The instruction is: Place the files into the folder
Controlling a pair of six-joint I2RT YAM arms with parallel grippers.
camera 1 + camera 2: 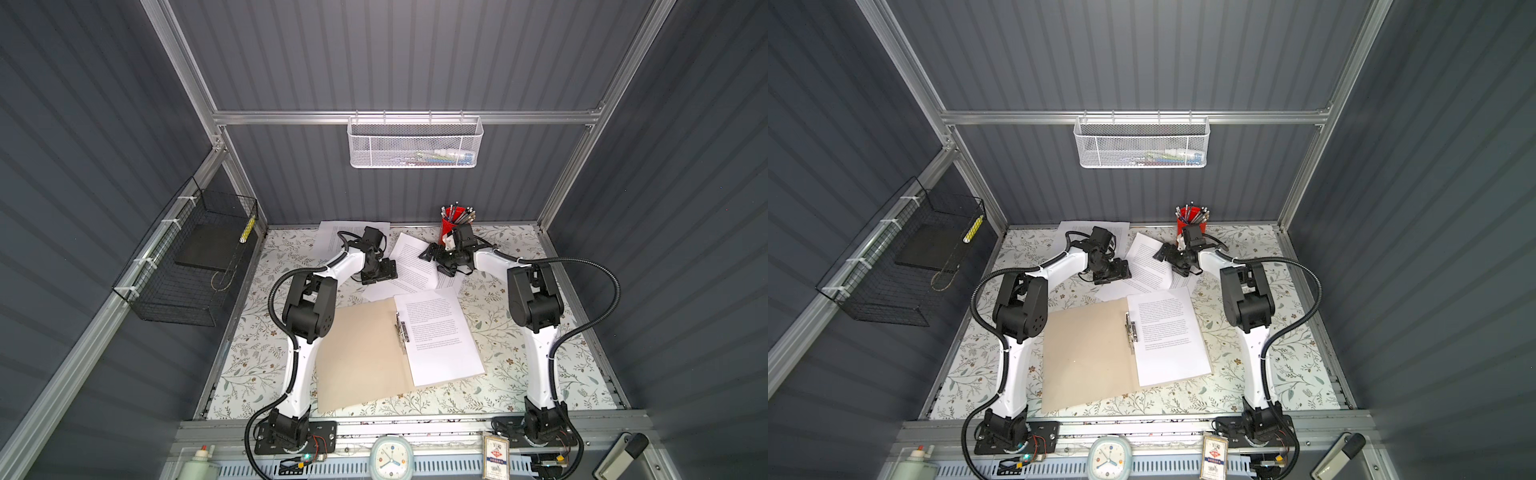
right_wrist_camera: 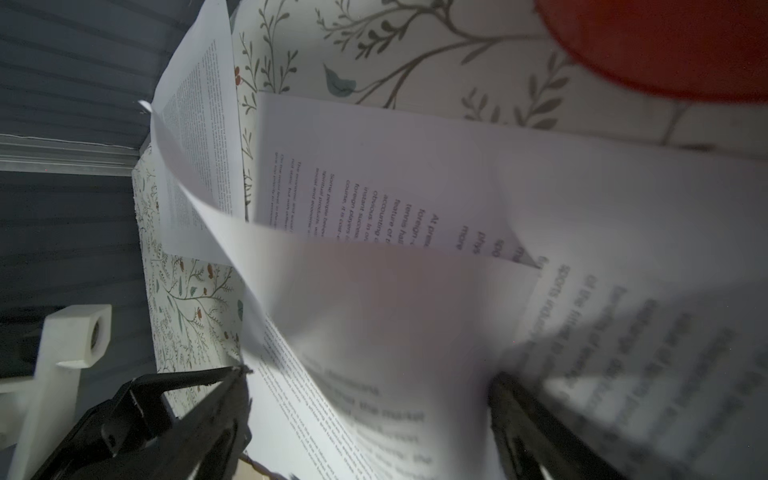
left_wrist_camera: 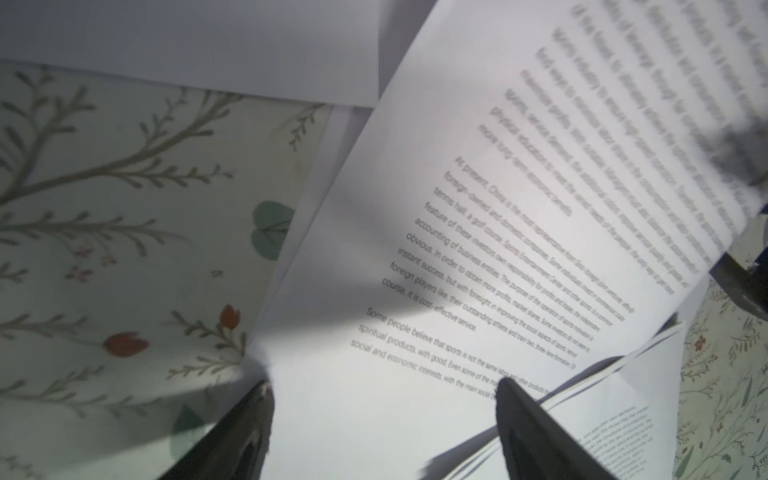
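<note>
**Open folder (image 1: 357,353) lower centre of the frame on the counter (image 1: 490,345), one file (image 1: 440,336) on its right half.**
Loose files (image 1: 411,266) lie scattered just above it, mid-frame. The left end effector (image 1: 380,272) is at their left edge, spread wide. The right end effector (image 1: 430,251), near the red pen cup (image 1: 449,226), is also wide, with a curled sheet (image 2: 374,291) between its jaws.

Upper centre in a top view, the white mesh basket (image 1: 374,145) holds items too small to identify. In the right wrist view the files (image 2: 623,353) show blurred print; the red cup (image 2: 665,50) is cut off.
</note>
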